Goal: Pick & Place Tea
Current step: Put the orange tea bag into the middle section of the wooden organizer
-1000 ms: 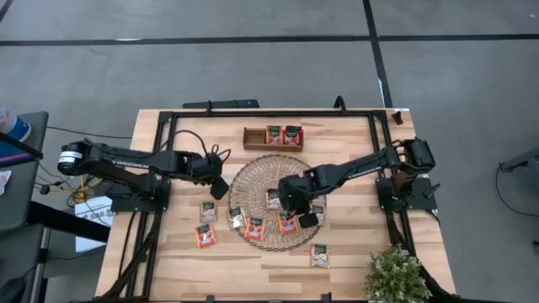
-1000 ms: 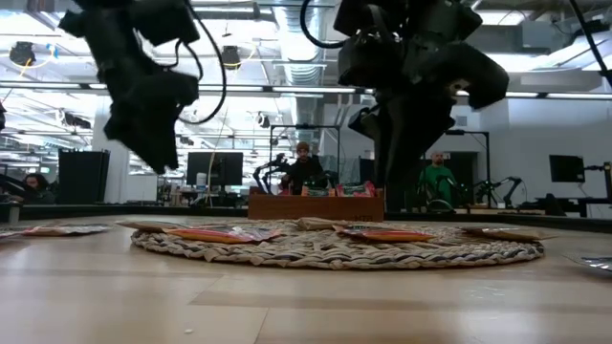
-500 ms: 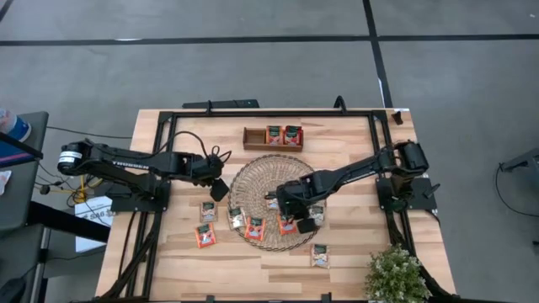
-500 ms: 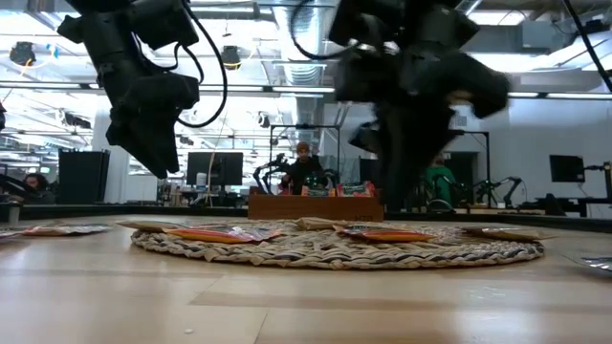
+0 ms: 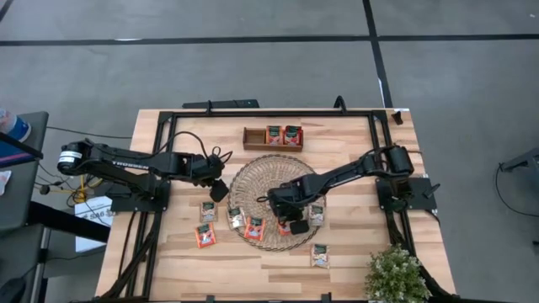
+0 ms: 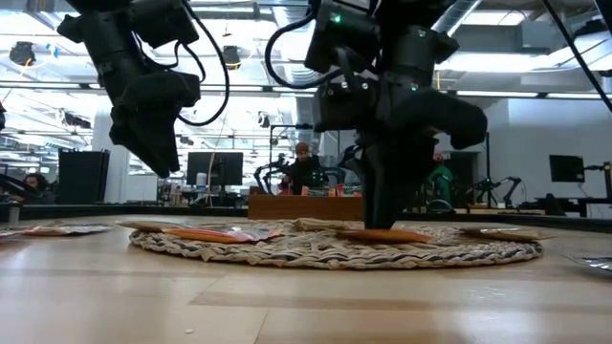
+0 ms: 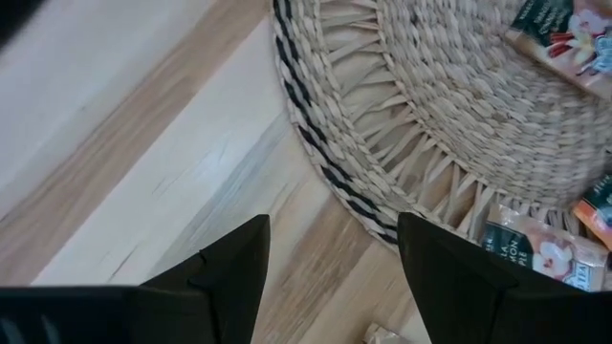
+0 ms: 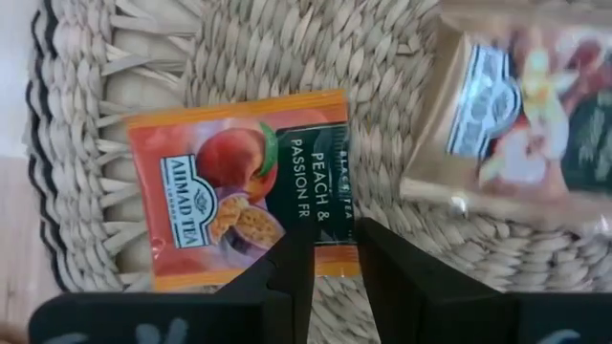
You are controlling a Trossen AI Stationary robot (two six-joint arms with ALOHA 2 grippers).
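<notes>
On the woven mat (image 5: 274,202), the right end effector (image 8: 325,263) stands low over an orange peach tea sachet (image 8: 251,186), fingers narrowly apart and straddling its edge, not yet pinching. Next it should close, then lift. The left end effector (image 5: 218,187), spread, waits beside the mat.

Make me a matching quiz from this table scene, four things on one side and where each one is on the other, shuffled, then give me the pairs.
Things:
1. left gripper
2. right gripper
3. wooden tray
4. potted plant

Places:
A. at the table's near right corner
B. low over an orange tea sachet on the woven mat
C. beyond the mat, holding two red sachets
D. open, above the mat's left edge

Pairs: 1-D, 2-B, 3-C, 4-A
</notes>
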